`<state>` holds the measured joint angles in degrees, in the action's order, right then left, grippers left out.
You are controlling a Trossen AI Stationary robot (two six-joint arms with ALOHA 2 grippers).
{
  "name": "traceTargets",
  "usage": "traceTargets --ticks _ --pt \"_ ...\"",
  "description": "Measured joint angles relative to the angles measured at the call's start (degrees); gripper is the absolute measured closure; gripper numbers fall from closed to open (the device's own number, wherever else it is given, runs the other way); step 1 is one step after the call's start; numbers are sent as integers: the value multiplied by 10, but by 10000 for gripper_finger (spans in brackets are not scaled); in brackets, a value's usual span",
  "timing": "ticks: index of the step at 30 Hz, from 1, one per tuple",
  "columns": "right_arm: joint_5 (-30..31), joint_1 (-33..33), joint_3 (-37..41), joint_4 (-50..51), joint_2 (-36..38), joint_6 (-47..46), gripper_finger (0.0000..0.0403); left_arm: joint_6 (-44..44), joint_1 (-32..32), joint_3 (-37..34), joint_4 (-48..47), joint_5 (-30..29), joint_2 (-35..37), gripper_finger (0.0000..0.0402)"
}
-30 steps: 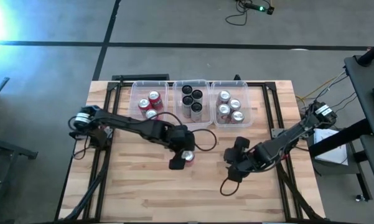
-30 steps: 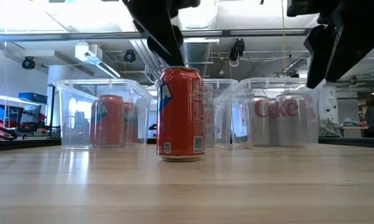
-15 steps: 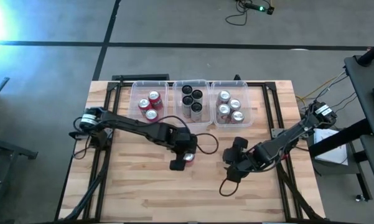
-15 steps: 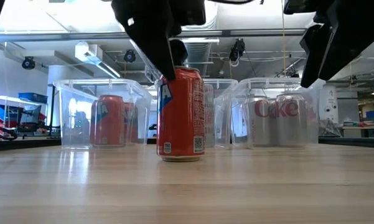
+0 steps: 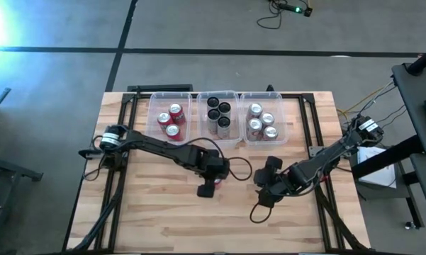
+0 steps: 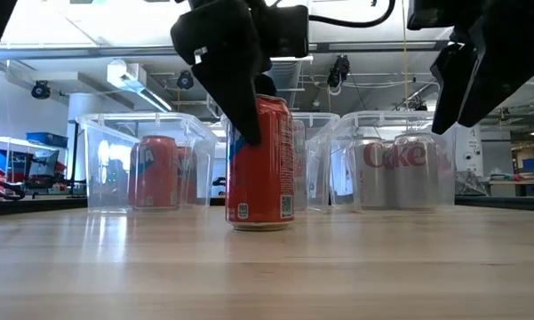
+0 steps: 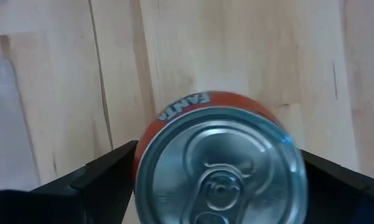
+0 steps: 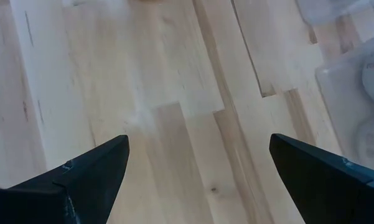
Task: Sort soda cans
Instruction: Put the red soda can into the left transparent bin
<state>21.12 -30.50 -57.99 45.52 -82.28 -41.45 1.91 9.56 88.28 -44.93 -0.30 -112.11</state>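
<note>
A red soda can stands upright on its base on the wooden table, near the middle. My left gripper is open and lowered over it. Its two fingers stand on either side of the can's upper part, and one finger shows in front of the can in the low view. My right gripper is open and empty, above the table to the right of the can. It also shows in the right wrist view. My left gripper comes at the can from above, pointing down, with one finger at each side of the can's rim. Whether the fingers touch the can's wall, I cannot tell. The can stands upright on the table.
Three clear plastic bins stand side by side at the table's far edge. The left bin holds red cans, the middle bin black cans, and the right bin silver-grey cans. Bare wood lies in front of the red can.
My left gripper has come down from just above the red can until its fingers stand beside the can's upper part, shifting slightly toward the table's right edge. The can has stayed upright in place.
</note>
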Motion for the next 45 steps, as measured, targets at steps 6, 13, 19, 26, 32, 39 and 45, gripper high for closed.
traceTargets --ticks 6,13,19,26,32,39,45 --pt "0 0 1 -6 0 5 19 1 0 2 0 0 0 71" --pt "11 0 1 -15 0 24 19 1 2 2 4 0 0 72" --pt "15 0 1 -15 0 32 19 1 2 2 6 3 0 72" --pt "15 0 1 -16 0 32 19 1 2 2 14 4 0 82" --pt "15 0 1 -18 0 31 19 4 2 2 13 4 0 119" --pt "15 0 1 -22 0 30 19 4 2 0 -4 4 19 119" --pt "15 0 1 -23 0 32 19 6 1 16 -61 8 109 119"
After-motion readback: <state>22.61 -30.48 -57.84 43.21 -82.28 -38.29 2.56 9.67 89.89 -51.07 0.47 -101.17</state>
